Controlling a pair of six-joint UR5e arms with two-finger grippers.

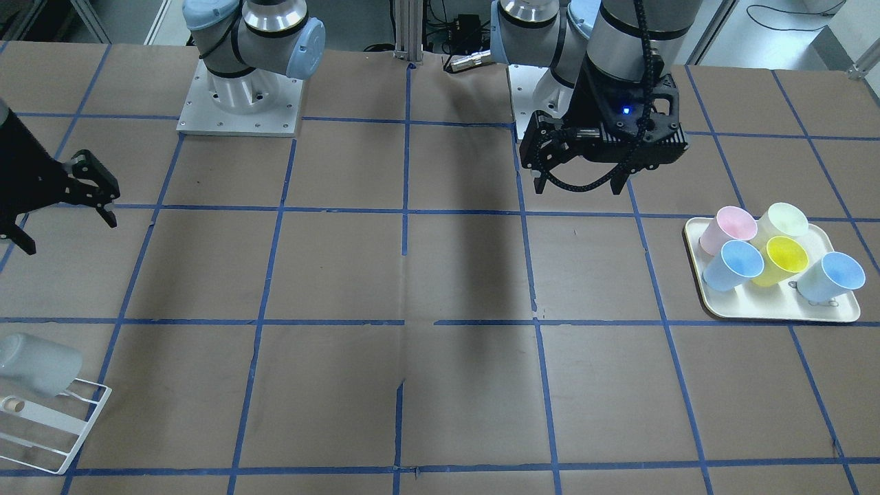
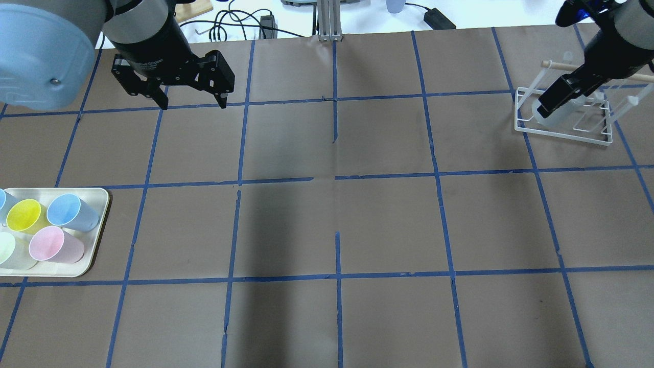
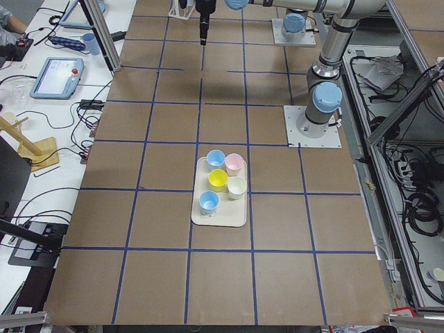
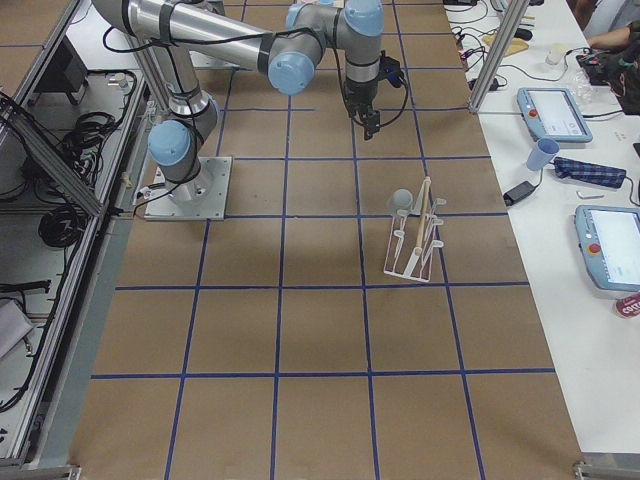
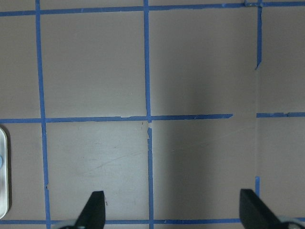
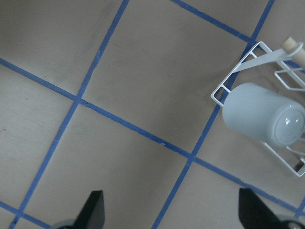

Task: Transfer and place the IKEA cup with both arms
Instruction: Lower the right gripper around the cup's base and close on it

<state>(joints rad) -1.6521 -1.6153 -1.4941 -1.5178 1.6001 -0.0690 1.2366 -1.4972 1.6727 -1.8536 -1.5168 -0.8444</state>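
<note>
At three o'clock in the right wrist view, the IKEA cup (image 6: pixel 262 114) sits tilted, bottom up, on the white rack (image 2: pixel 562 136). The right gripper (image 6: pixel 171 210) and the left gripper (image 2: pixel 193 105) are both spread apart and empty. A bump against the rack could shake the cup off, I think.

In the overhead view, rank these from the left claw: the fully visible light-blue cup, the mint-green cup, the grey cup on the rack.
1. Light-blue cup, right end of the tray, nearest the left claw.
2. Mint-green cup, the tray's left end.
3. Grey cup, on the rack at far right.
</note>
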